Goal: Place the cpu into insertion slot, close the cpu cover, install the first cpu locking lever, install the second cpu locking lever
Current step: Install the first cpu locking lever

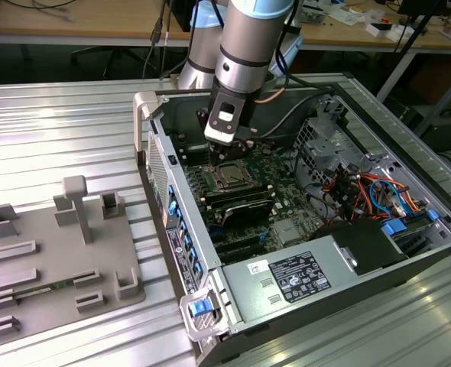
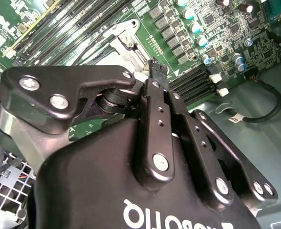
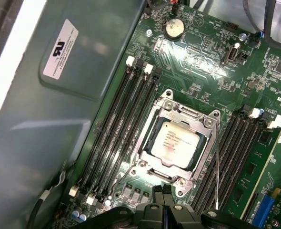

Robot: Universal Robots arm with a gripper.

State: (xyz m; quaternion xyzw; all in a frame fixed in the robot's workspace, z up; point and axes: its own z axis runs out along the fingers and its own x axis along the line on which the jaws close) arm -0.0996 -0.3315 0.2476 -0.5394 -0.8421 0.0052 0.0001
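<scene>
- The end effector [image 3: 163,192] is pinched narrow, its two black fingertips meeting with nothing between them; in the second wrist view [image 2: 155,69] the fingers are likewise lying closed against each other.
- In the exterior view the end effector [image 1: 239,151] is hanging inside the open computer case [image 1: 325,325], low over the motherboard [image 3: 197,71].
- The one cpu [image 3: 175,142] is sitting flat in its socket just beyond the fingertips, near them but apart; in the exterior view the cpu [image 1: 230,178] is lying just beside the tips, on the camera's side.
- The one cpu cover [image 3: 185,113] is lying down flat around the cpu, framing its silvery top.
- One thin wire lever [image 3: 217,162] is running along the socket's side; whether it is latched cannot be told.
- Two banks of black memory slots are flanking the socket, one [image 3: 114,138] by the case wall and one [image 3: 238,157] on the far side of the wire lever.
- One round coin cell [image 3: 174,28] is sitting on the board well apart from the socket.
- One power supply [image 1: 287,279] with a white label is filling the case's near end, and a bundle of coloured cables [image 1: 355,191] is crowding the exterior view's right.
- The case is lying on a ribbed metal table [image 1: 57,130]; one grey fixture plate [image 1: 50,252] is lying at the exterior view's left.
</scene>
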